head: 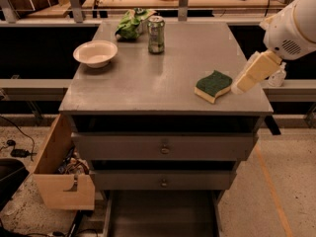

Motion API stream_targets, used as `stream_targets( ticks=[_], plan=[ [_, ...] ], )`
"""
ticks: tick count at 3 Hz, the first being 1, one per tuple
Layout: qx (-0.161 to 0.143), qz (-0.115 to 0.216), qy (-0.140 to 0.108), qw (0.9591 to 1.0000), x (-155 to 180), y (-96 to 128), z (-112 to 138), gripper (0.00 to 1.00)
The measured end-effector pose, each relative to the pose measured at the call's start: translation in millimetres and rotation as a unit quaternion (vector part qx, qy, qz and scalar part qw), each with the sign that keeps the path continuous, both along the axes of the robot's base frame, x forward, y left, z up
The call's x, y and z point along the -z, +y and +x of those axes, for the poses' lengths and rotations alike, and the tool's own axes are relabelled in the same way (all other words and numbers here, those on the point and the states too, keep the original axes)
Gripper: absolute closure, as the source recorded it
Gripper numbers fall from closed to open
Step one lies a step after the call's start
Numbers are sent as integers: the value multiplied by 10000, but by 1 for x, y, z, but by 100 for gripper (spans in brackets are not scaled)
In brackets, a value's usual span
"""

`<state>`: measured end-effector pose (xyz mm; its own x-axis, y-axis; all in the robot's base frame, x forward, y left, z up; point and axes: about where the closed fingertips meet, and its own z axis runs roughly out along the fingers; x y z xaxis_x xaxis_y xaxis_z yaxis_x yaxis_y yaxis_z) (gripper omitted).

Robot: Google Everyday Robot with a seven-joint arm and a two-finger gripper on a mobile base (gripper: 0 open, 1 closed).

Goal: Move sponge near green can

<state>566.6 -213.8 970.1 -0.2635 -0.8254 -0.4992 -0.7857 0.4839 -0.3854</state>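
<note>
At the lower left of the frame an open wooden box (63, 179) leans against the side of a grey metal cabinet, with a dark cable (19, 132) on the speckled floor beside it. The cabinet's flat top (163, 78) fills the middle of the view, and two closed drawers (164, 147) with small round knobs sit below its front edge.

On the upper left part of the top stands a round white bowl (95, 53), upright and apart from everything else. Behind it and to its right, at the far edge, lies a bright green wrinkly bag (129, 24). Just right of the bag, and close to it, the green can (156, 33) stands upright with its silver top showing.

The sponge (213, 85) lies flat near the right front corner of the top, dark green side up with the pale yellow foam showing along its near edge. It is well apart from the green can, with bare metal between them.

The gripper (242, 84), cream-coloured, slants down from the upper right and ends just beside the sponge's right edge. Whether it touches the sponge cannot be told, nor whether it is set wide or narrow. It holds nothing that can be seen. The white robot arm (294, 26) behind it fills the upper right corner.
</note>
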Motion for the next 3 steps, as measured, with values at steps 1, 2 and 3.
stream_targets(
  ticks=[1,2,3],
  plan=[
    [314,716,-225,9967,28,-21,41,0],
    [475,1121,-191,9924,52,-30,53,0],
    [511,1395,-92,9889,75,-27,63,0]
  ],
)
